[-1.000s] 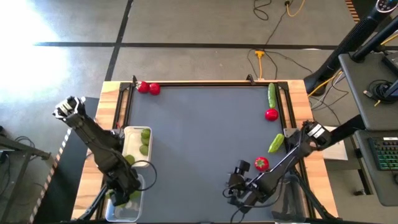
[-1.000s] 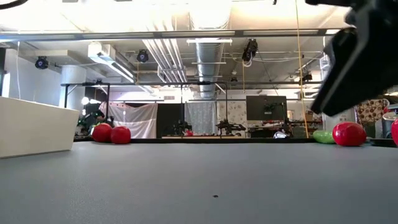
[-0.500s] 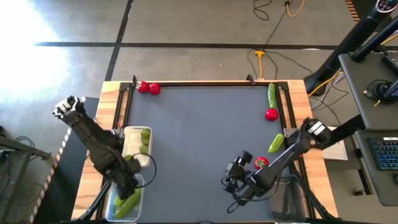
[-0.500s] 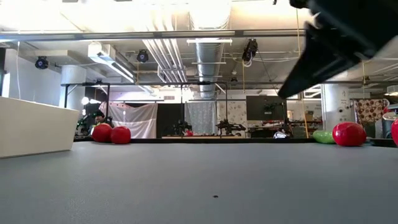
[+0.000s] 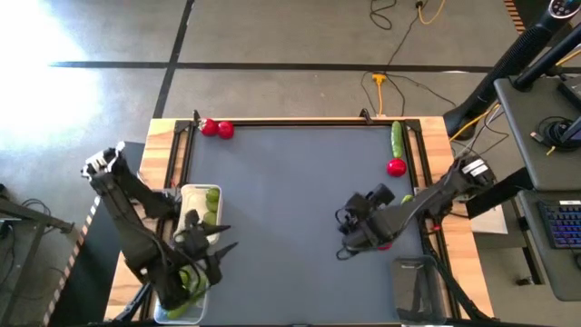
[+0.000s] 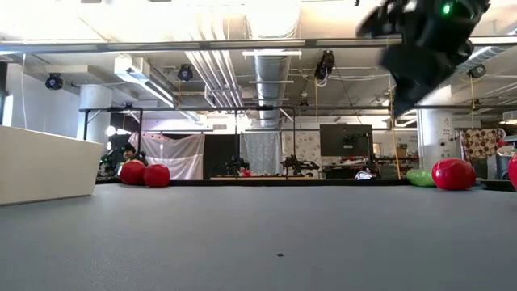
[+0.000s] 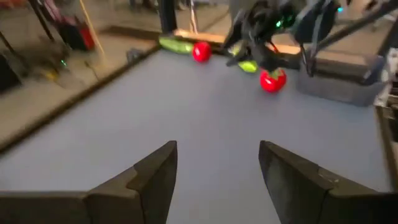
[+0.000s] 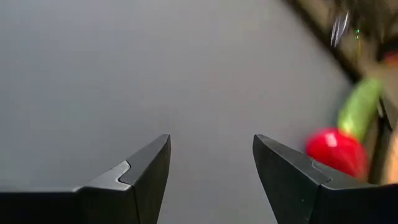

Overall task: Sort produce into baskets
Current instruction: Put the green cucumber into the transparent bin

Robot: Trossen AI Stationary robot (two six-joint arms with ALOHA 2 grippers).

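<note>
Right gripper: above the dark mat, fingers spread with nothing between them; a red piece lies just under the right arm behind the gripper, and a green piece shows partly beside that arm; ahead of the fingers in the right wrist view sit a red piece and a long green piece, close together and apart from the fingers.

Left gripper: at the edge of the white tray, fingers apart and empty; light-green pieces lie in the tray right beside it; a clear tub with green produce sits just behind it, under the arm.

Far from both grippers: two red pieces touching at the mat's far corner; a long green piece with another red piece near it at the opposite far side.
</note>
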